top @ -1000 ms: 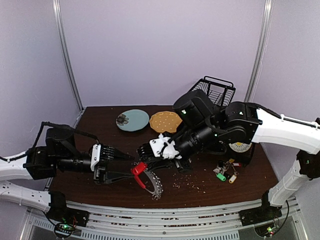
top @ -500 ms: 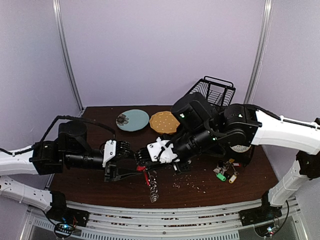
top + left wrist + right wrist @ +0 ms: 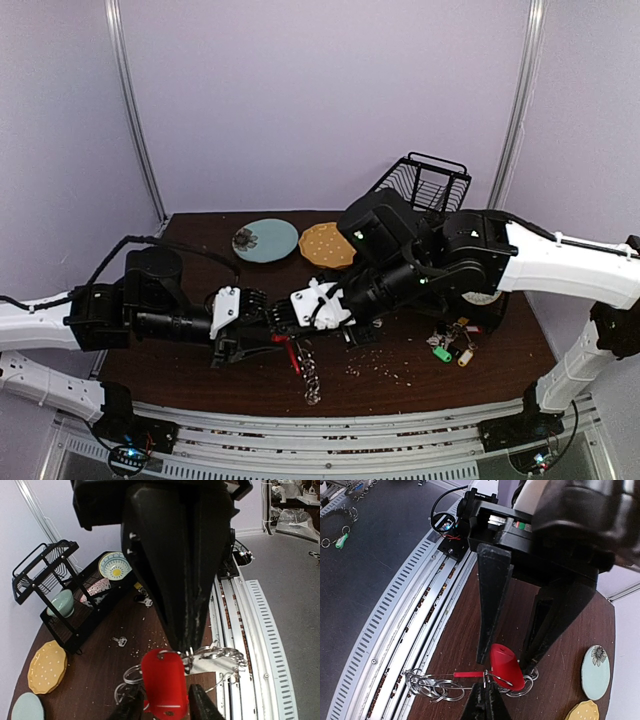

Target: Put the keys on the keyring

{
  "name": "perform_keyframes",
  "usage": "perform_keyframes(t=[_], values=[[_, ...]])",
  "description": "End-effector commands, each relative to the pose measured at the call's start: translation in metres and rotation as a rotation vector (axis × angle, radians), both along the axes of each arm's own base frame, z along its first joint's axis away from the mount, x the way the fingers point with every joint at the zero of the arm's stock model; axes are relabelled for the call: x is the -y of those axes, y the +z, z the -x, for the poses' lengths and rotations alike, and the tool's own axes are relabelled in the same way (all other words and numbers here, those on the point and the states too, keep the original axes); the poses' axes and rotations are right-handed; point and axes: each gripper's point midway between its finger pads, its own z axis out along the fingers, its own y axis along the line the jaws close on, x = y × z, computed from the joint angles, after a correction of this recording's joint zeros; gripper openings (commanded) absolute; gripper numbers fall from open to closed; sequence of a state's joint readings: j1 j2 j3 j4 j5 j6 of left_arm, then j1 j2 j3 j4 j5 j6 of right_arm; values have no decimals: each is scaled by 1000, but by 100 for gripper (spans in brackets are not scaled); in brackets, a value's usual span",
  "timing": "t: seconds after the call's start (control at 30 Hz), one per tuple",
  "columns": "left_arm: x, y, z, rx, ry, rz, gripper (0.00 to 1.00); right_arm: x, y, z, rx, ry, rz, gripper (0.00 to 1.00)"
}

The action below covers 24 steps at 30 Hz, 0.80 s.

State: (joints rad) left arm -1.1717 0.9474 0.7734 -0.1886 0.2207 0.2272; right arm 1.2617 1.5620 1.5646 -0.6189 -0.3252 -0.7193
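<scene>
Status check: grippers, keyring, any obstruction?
Left gripper astride the red tag. Right gripper shut, pinching the keyring. Several loose keys on table. Nothing obstructing.

Two plates (image 3: 266, 240), one rack (image 3: 428, 185), one keyring (image 3: 308, 372).

We see soft, even light from above in the overhead view, with the pale walls bright and no hard shadows on the dark tabletop (image 3: 200, 235), which gives off only a faint sheen. That view is sharp throughout. In the left wrist view the opposing black pincer (image 3: 185, 555) fills the top as a dark, slightly blurred mass. Straight rails (image 3: 405, 615) bow into curves in both wrist views, and the far background goes soft.
</scene>
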Motion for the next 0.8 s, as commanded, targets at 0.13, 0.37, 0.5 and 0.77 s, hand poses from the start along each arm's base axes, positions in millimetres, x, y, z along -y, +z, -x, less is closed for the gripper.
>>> perform_keyframes(t=[0.13, 0.37, 0.5, 0.77], values=[[3, 1, 3, 14, -22, 11, 16, -4, 16, 0, 28, 6, -42, 0], [-5, 12, -4, 42, 34, 61, 0, -2, 11, -5, 23, -35, -47, 0], [-21, 22, -27, 84, 197, 106, 0, -2, 15, -25, -3, -154, -112, 0], [-37, 28, -40, 125, 306, 220, 0, -7, 63, -60, -211, -393, -522, 0]])
